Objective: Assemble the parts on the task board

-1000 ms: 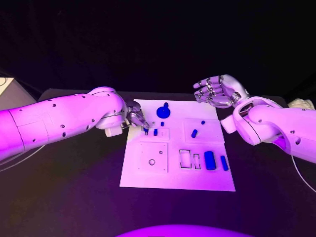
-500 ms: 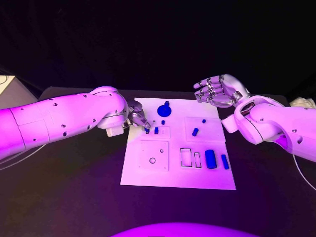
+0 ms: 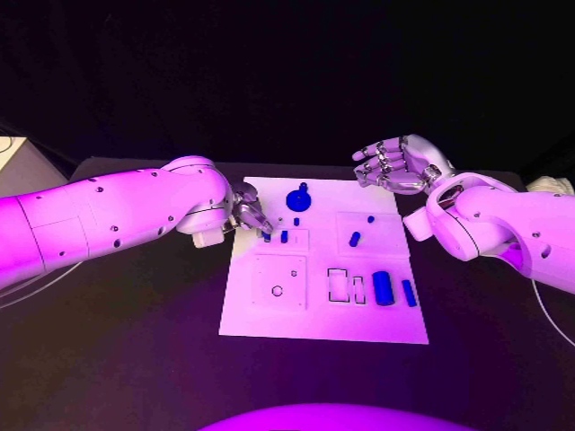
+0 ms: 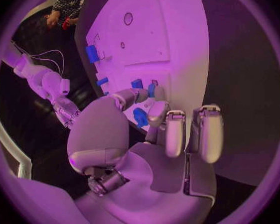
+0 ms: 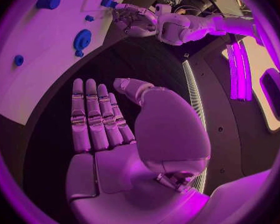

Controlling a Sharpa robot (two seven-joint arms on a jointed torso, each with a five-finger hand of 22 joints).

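- At the upper-left part of the flat white rectangular task board (image 3: 324, 269), your left silver many-fingered hand (image 3: 249, 214) has its fingertips down at the small square panel there; in the left wrist view its fingers (image 4: 157, 115) are curled in around a small blue part (image 4: 140, 117).
- Just beside those fingertips, one short blue peg stands in that panel; judge the step as seating the pinched piece beside it.
- Keep the pinched piece upright and lower it straight; a tilt would likely jam it at the socket mouth.
- Above the panel lies a round blue disc with a small knob (image 3: 298, 201); keep the wrist from brushing it.
- Your right silver many-fingered hand (image 3: 398, 165) hovers beyond the board's far right corner, fingers loosely apart and holding nothing; leave it well apart from the work.
- On the board's right half, a small blue peg (image 3: 354, 240) and two longer blue blocks (image 3: 384, 289) stay untouched; more assembly appears to remain.
- The black surface (image 3: 132, 341) carries the board.
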